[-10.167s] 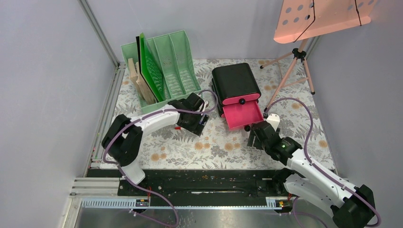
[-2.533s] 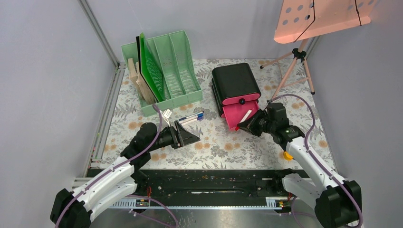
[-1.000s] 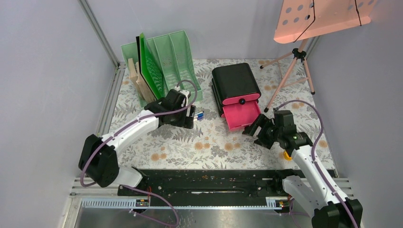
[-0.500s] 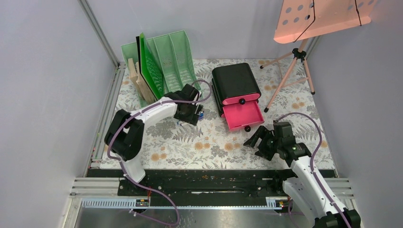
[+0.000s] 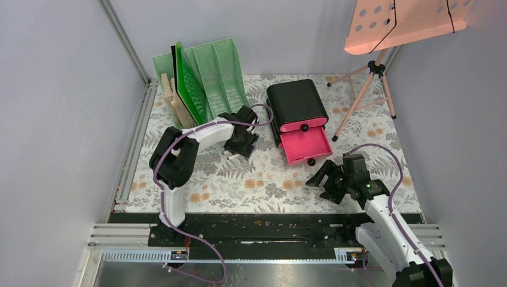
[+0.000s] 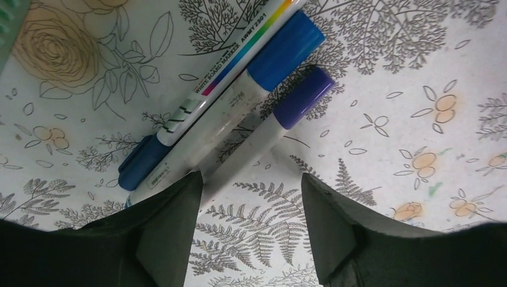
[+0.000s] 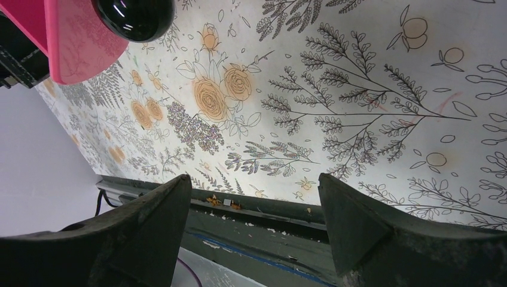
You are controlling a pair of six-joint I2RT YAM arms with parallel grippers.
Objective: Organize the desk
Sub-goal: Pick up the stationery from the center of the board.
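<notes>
- At the left tool (image 6: 248,185), the two dark fingers stand apart. They squeeze nothing.
- Just past the gap, at 12 o'clock in the left wrist view, three pens lie side by side and close together on the worktop (image 6: 394,119).
- The purple-capped marker (image 6: 269,128) is nearest to the gap. Its plain end pokes in beside the left finger.
- Next to it lies the blue-capped marker (image 6: 239,101), and then the striped whiteboard marker (image 6: 230,63).
- All three pens point the same way, from 7 o'clock up to 1 o'clock. So they lie slanted across the gap, not straight across it.
- I think the tool must turn a little, or go for one pen only, to get a clean pinch.
- In the top view the open pink drawer (image 5: 306,145) is near, at 3 o'clock from the left tool.
- The right tool (image 5: 326,179) is far from the pens, at 4 o'clock. Its fingers are wide apart and hold nothing.
- The left arm is the closer one.
</notes>
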